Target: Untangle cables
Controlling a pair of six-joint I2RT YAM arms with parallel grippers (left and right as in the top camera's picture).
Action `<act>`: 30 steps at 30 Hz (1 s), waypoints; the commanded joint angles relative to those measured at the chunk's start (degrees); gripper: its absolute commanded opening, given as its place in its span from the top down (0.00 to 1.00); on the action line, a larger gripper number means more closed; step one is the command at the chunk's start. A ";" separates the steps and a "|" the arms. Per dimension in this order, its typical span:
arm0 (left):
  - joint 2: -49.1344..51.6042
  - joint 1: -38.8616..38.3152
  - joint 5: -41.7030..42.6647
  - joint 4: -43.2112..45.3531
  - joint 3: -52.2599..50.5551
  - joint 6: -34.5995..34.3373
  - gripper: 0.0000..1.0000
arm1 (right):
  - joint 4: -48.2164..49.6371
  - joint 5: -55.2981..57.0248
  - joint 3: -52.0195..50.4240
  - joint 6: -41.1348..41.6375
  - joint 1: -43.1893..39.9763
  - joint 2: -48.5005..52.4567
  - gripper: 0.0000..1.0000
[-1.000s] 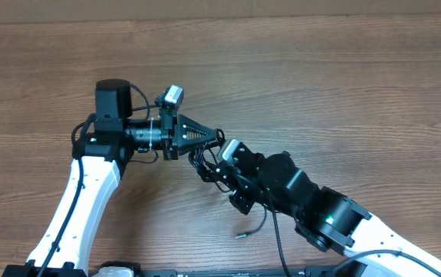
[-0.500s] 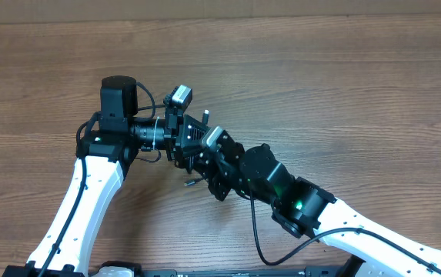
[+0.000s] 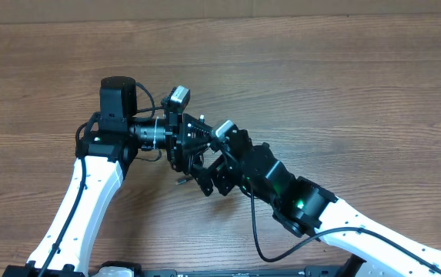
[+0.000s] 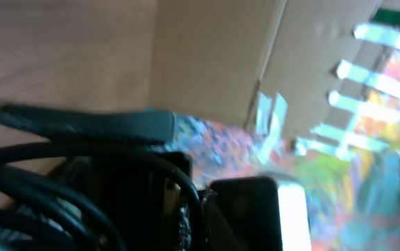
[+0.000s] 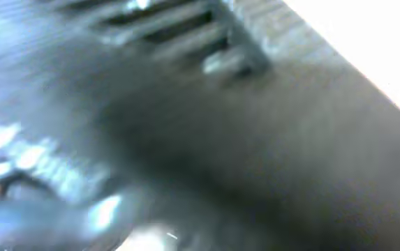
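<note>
Wood-grain table fills the overhead view, with 2 white-and-black arms reaching in from the near edge. The left arm rises from the bottom-left and bends right. The right arm comes up from the bottom-right, and both meet just left of centre.

The left gripper points right with its jaws clenched on the cables - as far as the overhead view lets on. The right gripper sits just beside it, touching the same dark bunch, its jaws spread and released.

Both thin cords are knotted between the 2 grippers, high over the wood. 1 small plug pokes out below the bunch - it lies near the right gripper's lower finger.

From the left wrist, a dark finger crosses a cardboard wall. The right wrist view is too blurred to read.
</note>
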 commanded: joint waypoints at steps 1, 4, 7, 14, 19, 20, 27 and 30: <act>-0.50 0.28 -12.92 -0.02 0.07 -0.15 0.96 | -6.86 -0.57 1.49 6.64 0.85 -5.97 0.00; -0.50 -0.92 -23.91 -1.25 0.07 -0.15 0.96 | -16.06 -0.50 1.49 8.07 0.85 -10.51 0.00; -0.48 -4.15 -36.94 -2.84 0.07 1.20 0.96 | -24.48 0.39 1.49 8.09 0.85 -15.30 0.00; -0.46 -16.68 -66.20 -3.54 0.07 16.04 0.96 | -31.39 2.01 1.49 9.79 0.85 -23.61 0.00; 0.72 -28.00 -76.96 -1.90 0.07 17.94 0.96 | -30.73 5.09 1.49 9.77 0.85 -27.34 0.00; 1.42 -29.97 -79.08 -1.75 0.07 17.92 0.96 | -30.75 5.51 1.49 9.77 0.85 -27.76 0.00; 10.91 -37.35 -80.83 0.68 0.07 17.88 0.76 | -31.21 5.44 1.49 9.81 0.85 -28.15 0.00; 14.45 -38.38 -77.37 1.42 0.07 17.90 0.31 | -31.19 5.44 1.49 9.81 0.85 -28.15 0.00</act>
